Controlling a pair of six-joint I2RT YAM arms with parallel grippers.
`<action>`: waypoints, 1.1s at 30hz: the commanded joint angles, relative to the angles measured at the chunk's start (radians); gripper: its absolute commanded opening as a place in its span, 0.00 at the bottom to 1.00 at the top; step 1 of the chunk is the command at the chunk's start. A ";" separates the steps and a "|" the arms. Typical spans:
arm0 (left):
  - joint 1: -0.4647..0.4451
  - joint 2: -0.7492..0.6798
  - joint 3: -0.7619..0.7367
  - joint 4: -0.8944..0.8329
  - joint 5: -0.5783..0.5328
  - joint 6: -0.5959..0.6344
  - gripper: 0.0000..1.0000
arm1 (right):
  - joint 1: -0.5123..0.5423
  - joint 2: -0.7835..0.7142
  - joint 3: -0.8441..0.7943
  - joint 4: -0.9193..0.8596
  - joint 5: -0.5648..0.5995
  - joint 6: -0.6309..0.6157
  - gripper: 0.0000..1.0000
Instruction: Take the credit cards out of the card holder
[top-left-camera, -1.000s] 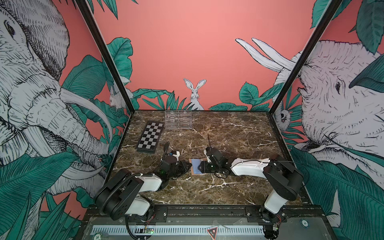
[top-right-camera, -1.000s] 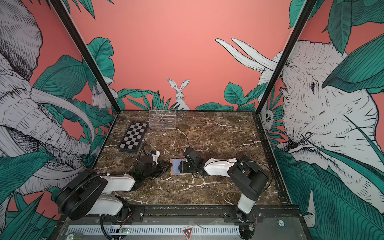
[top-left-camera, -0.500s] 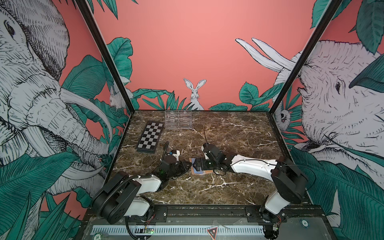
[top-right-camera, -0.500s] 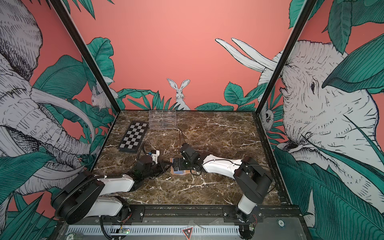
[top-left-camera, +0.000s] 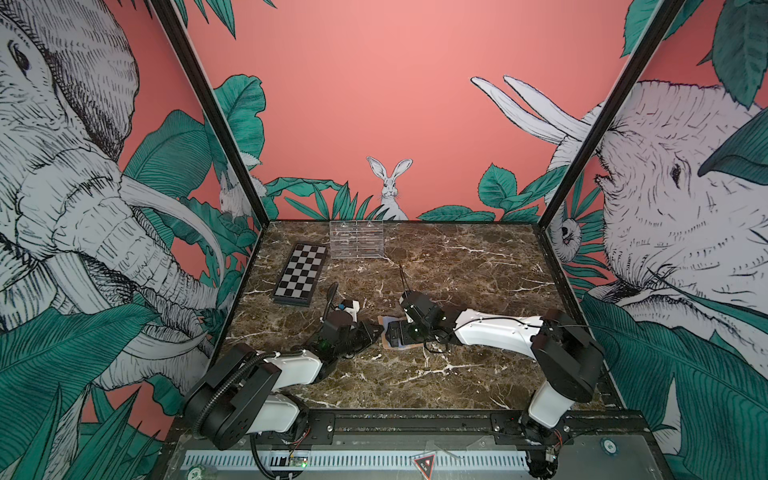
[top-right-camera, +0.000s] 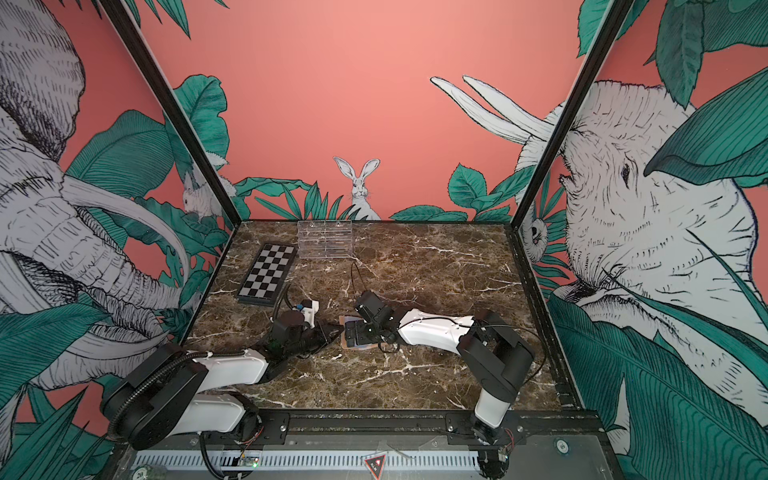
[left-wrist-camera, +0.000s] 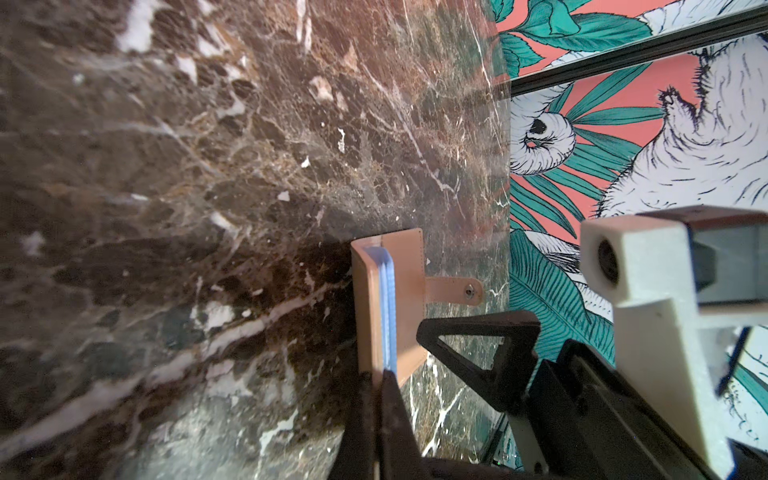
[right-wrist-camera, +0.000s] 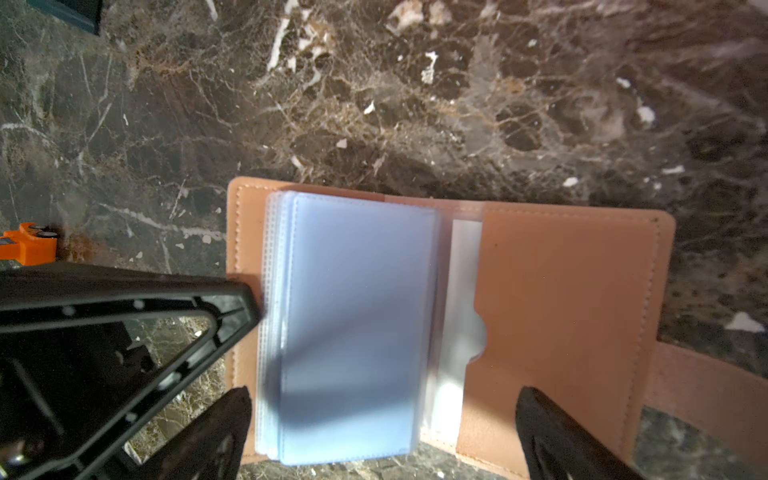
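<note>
While the card holder (right-wrist-camera: 561, 299) is lying open on the tabletop (top-left-camera: 457, 374), slightly left of centre and towards the near side in both top views, the two arms are meeting over it from either side. The left gripper (left-wrist-camera: 377, 390) is reaching in from the left with its jaws pressed together, pinching the outer edge of the holder's left cover, as the left wrist view is showing. The right gripper (right-wrist-camera: 384, 395) is hanging just above the open holder with its jaws spread wide and nothing between them. One fingertip is showing at the left cover's edge and the other over the right cover; whether either is touching cannot be told. A stack of cloudy, pale blue plastic sleeves (right-wrist-camera: 353, 324) is resting over the holder's left half, and whether cards are sitting inside them cannot be told. In the right cover's pocket a whitish strip, seemingly one of the credit cards (right-wrist-camera: 463, 270), is peeking out beside a rounded notch. The snap tab (left-wrist-camera: 455, 291) is sticking out from the right cover's outer edge, lying flat on the marble. A chequered board (top-left-camera: 301, 276) is lying further back on the left, well apart from the holder. A clear acrylic rack (top-left-camera: 356, 239) is standing at the far edge.
</note>
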 joint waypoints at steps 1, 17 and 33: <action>-0.004 -0.025 -0.011 0.000 -0.008 0.011 0.00 | 0.001 0.018 0.000 0.002 0.018 -0.007 0.97; -0.004 -0.024 -0.011 -0.017 -0.011 0.024 0.00 | -0.005 0.024 -0.016 0.004 0.040 0.003 0.97; -0.004 0.021 -0.014 0.002 -0.012 0.034 0.00 | -0.025 0.001 -0.049 0.033 0.033 0.012 0.97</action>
